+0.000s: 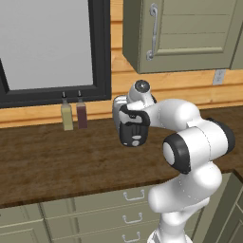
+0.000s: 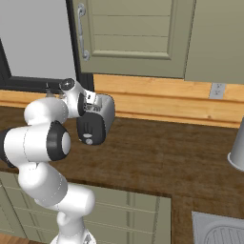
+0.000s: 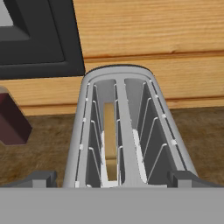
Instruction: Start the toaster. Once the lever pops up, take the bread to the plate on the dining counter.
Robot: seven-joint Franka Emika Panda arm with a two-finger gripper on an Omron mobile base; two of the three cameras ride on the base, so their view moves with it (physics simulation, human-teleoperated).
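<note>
The thin tan bread slice (image 3: 110, 140) is seen seated in the left slot of the rounded silver toaster (image 3: 124, 131) at the frame's centre; the gripper (image 3: 113, 178) is spread wide, holding nothing. Carrying to the plate is judged undone.

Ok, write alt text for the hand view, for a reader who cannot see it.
Looking down into a silver two-slot toaster with a bread slice sunk in its left slot, the right slot empty. The open gripper has its dark finger tips either side of the near end. Behind are a wooden wall, a black window frame and a dark red bottle.
</note>
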